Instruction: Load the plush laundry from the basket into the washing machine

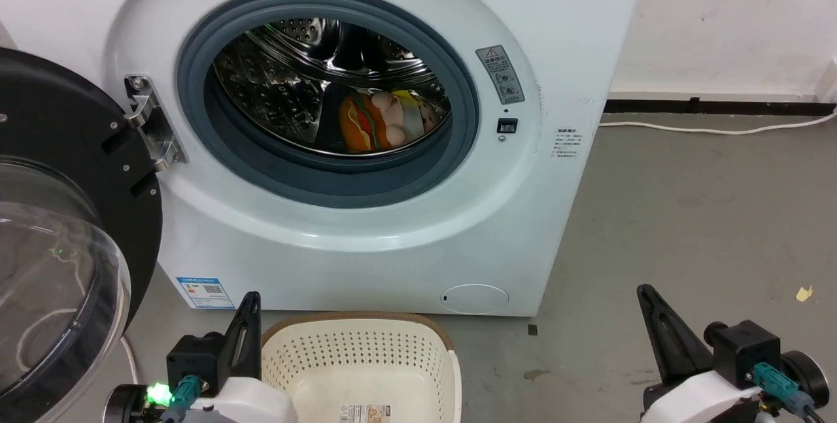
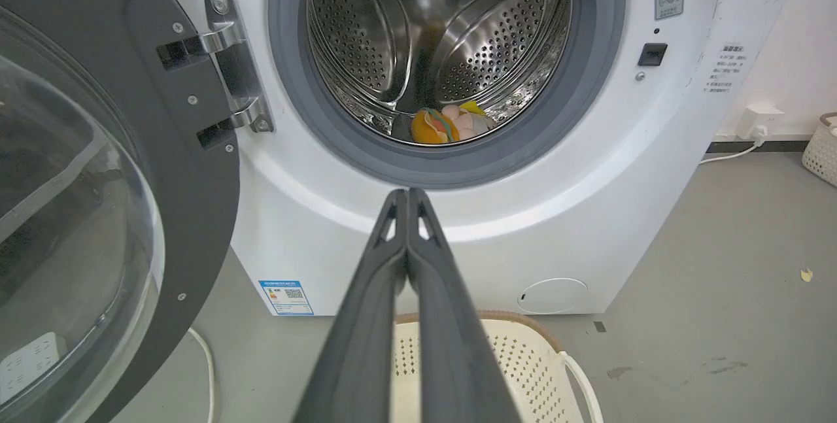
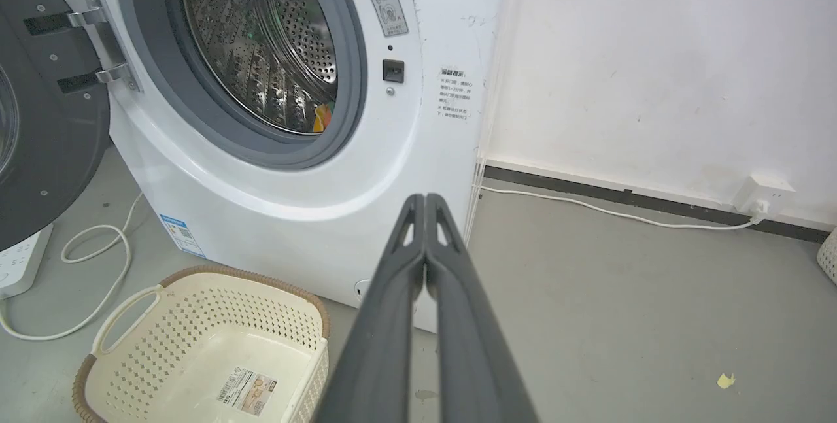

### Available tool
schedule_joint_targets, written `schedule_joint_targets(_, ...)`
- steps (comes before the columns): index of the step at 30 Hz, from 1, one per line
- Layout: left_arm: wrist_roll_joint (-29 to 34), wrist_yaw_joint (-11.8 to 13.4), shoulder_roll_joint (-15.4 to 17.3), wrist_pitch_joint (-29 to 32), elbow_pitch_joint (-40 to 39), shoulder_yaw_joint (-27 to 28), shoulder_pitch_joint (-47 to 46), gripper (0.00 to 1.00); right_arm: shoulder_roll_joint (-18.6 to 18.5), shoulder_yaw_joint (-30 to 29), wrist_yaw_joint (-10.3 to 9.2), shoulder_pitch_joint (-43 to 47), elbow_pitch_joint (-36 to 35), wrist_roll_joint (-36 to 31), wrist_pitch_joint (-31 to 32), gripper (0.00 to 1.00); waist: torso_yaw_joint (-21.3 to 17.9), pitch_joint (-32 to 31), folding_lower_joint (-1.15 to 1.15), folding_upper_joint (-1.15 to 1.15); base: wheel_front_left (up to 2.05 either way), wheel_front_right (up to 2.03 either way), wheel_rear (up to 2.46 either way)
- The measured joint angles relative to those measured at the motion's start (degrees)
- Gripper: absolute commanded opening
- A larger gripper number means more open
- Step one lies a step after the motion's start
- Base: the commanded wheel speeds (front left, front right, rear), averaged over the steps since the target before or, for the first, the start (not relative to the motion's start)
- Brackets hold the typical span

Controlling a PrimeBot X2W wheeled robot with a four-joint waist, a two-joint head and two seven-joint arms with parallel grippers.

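Note:
The plush laundry (image 1: 382, 119) lies inside the washing machine's (image 1: 366, 240) steel drum, orange striped part to the left, pink and yellow parts to the right; the left wrist view shows the plush laundry (image 2: 448, 125) low in the drum. The door (image 1: 59, 227) hangs wide open at the left. The basket (image 1: 359, 364) stands on the floor before the machine, holding nothing but its label sticker (image 3: 247, 389). My left gripper (image 1: 252, 302) is shut beside the basket's left rim. My right gripper (image 1: 646, 295) is shut over the floor at the right. Neither holds anything.
A white cable (image 3: 98, 259) and a power strip (image 3: 19, 266) lie on the floor left of the machine. Another cable (image 3: 621, 214) runs along the wall to a socket (image 3: 762, 194). A second pale basket (image 2: 822, 148) stands at the far right. Grey floor (image 1: 686, 214) spreads to the right.

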Motion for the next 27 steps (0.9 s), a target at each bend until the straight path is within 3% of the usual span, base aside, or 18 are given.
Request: schedule_joint_targets(27,2.37,-0.47,-1.09,2.96,-1.55,0.96,-0.92,0.00,0.01,0.15,0.00,-0.70,-0.48,-0.57,2.98,0.00,0.37,-0.06,0.00,0.00,0.00,0.00,0.00)
